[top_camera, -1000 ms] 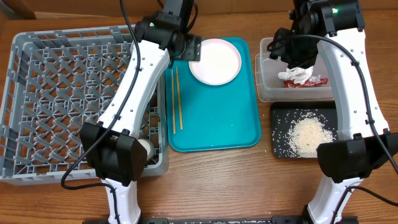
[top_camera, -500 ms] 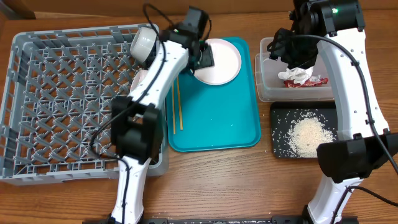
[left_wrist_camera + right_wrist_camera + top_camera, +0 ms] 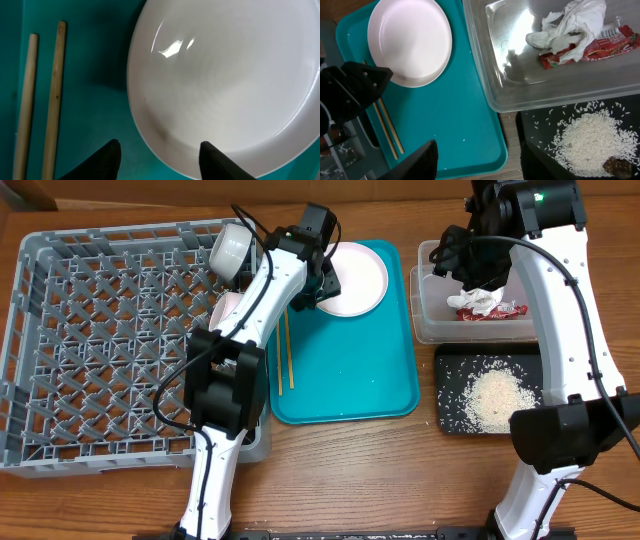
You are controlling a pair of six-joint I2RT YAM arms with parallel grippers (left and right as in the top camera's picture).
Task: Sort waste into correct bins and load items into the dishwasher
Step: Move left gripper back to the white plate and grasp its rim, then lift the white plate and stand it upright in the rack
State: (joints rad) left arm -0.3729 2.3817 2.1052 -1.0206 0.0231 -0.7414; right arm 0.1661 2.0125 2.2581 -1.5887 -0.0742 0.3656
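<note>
Over the last second the left tool (image 3: pixel 162 161) has swung from the far-left side of the plate (image 3: pixel 352 278) round to its left rim. Its fingers have drawn closer together. They are spread, one over the teal tray (image 3: pixel 345 380) and one over the plate, with the rim between them and no visible pinch on it. The right tool (image 3: pixel 478 162) has not moved: it hangs spread above the tray's right edge, beside the clear tub (image 3: pixel 428 330). Plate and chopsticks (image 3: pixel 283 340) lie where they were.

The plate lies flat, face up, at the far end of the teal tray. The chopsticks lie side by side along the tray's left strip, their long axis running near to far, with their far ends just left of the plate's near-left rim. The tub holds the napkin (image 3: pixel 572 22) and the wrapper (image 3: pixel 592 47). Nearer on the counter, the rice (image 3: pixel 495 395) lies on the black tray (image 3: pixel 450 360). The grey rack (image 3: pixel 100 330) stands left of the teal tray.
</note>
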